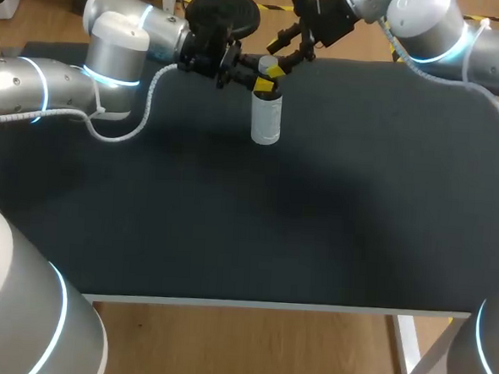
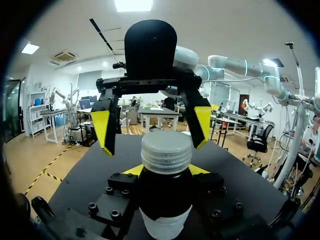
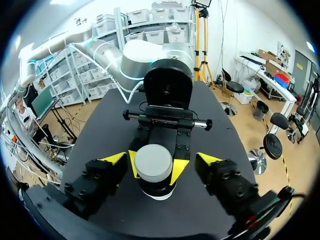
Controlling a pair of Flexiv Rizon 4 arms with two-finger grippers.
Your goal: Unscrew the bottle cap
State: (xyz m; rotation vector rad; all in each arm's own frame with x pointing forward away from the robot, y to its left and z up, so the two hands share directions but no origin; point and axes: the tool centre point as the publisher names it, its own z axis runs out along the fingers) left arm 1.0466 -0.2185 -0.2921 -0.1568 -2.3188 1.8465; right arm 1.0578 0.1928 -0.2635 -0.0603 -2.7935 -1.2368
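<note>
— Where do we stand with our left gripper (image 2: 165,171)?

— It is clenched on the dark bottle with a white label (image 2: 165,200). Its yellow-tipped fingers (image 2: 132,171) press the bottle's shoulder from two sides, just below the grey ribbed screw cap (image 2: 166,151).

— And our right gripper (image 3: 162,160)?

— Released. It comes in over the bottle from the far right corner. Its jaws are spread wide, with one yellow tip on each side of the cap. We see a gap between each tip and the cap, so neither one touches it.

— Where is the bottle itself?

— It stands upright on the black matte table top (image 1: 316,208), toward the far edge and near the middle of that edge. The cap is on its neck.

— What crowds the cap?

— Mostly our own hardware. From the right wrist view, the left gripper's yellow tips lie between the right gripper's open fingers and the bottle, tight under the cap's rim. The black body of the left gripper and the silver left arm (image 3: 150,57) stand directly behind the bottle. From the left wrist view, the right gripper's black body rises straight ahead of the cap.

— Anything else on the table?

— A white cable (image 1: 144,117) loops down from our left arm to the table top. It lies beside that arm, well apart from the bottle.
</note>
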